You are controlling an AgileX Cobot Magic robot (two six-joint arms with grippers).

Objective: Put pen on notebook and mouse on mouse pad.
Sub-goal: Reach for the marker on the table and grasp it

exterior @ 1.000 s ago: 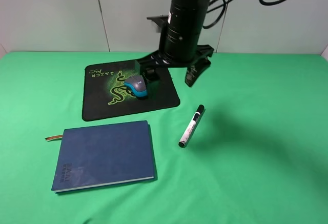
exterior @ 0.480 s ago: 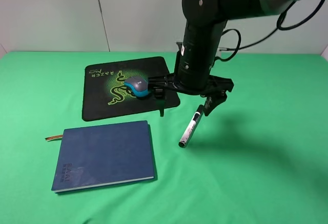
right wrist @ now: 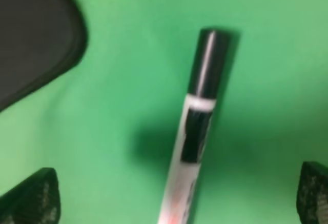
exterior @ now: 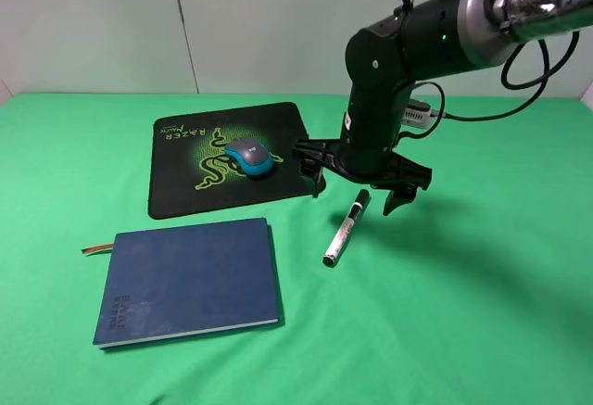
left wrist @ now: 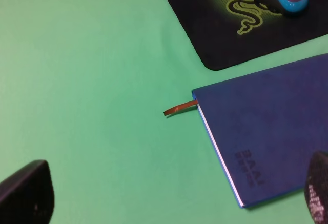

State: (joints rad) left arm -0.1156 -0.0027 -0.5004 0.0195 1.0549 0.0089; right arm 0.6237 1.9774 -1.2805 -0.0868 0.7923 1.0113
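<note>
1. The pen [exterior: 346,228] lies flat on the table [exterior: 482,312], near the notebook [exterior: 190,278], not on it.
2. My right gripper [exterior: 355,196] hangs spread wide above its capped end.
3. Centre the jaws astride the barrel, descend, then close squarely so it cannot roll.

A green-covered table [exterior: 482,322] with a mouse pad [exterior: 174,199], a notebook [exterior: 190,280] and a pen [exterior: 345,230] lying flat on it.

The black mouse pad, printed with a green snake logo and lettering, lies toward the back left. Just in front of it, close but apart, the dark blue notebook lies closed, and its tan ribbon bookmark [exterior: 95,248] trails onto the cloth from the far left corner. The white pen lies on bare cloth to the right of the notebook, touching neither the notebook nor the pad, with its black cap end pointing toward the back.
</note>
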